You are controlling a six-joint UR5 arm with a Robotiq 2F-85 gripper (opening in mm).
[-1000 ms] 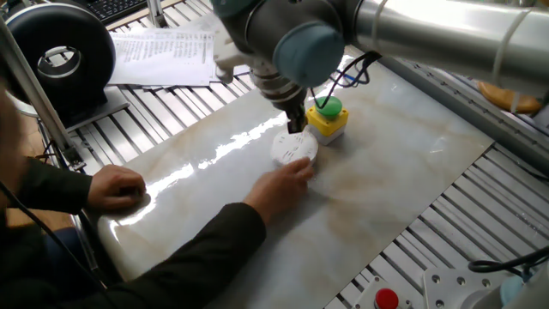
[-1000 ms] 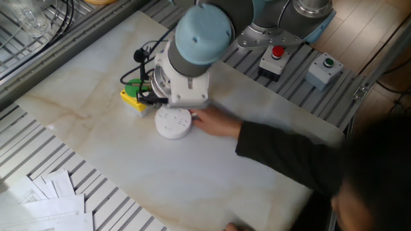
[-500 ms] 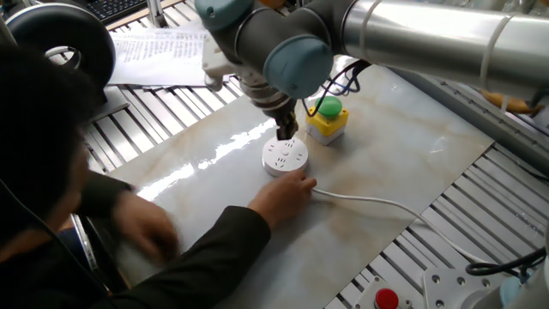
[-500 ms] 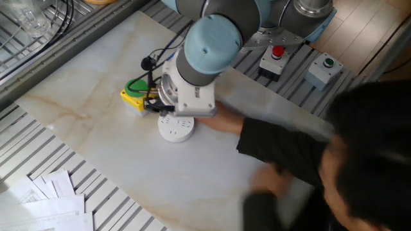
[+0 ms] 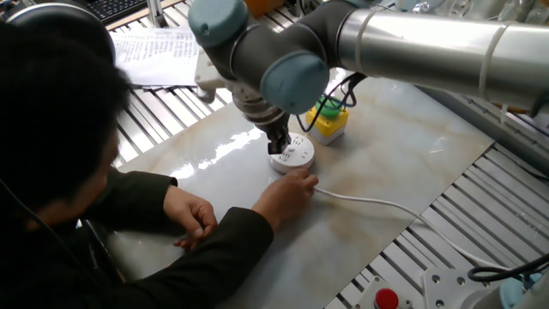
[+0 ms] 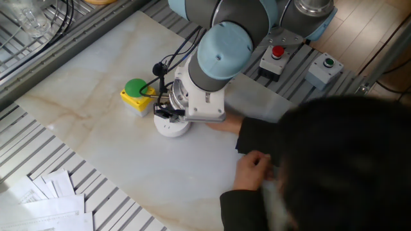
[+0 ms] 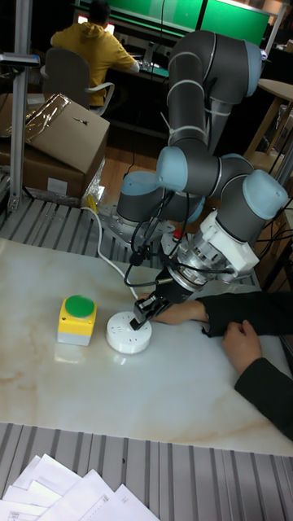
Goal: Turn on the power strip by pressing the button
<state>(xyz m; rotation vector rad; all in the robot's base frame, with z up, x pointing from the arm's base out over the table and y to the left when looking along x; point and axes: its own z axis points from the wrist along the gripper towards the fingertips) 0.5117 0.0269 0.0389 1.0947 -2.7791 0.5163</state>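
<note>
End effector point(image 7: 143, 314) tip down on strip point(image 7: 129, 334) face, finger state unclear; a hand point(image 5: 290, 190) steadies it; press apparently underway, result unconfirmed

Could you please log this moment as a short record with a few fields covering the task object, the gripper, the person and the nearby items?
Task object: round white puck-shaped power strip with dark plug holes, lying flat on the pale marble-look tabletop
Cable: white cable running off towards the table edge
Gripper: black two-finger gripper tip down on the strip's top face; finger state not visible
Person: hand resting against the strip's side
Neighbour: yellow box with a green dome, beside the strip and apart from it
Background: printed paper sheets on the slatted bench
</note>
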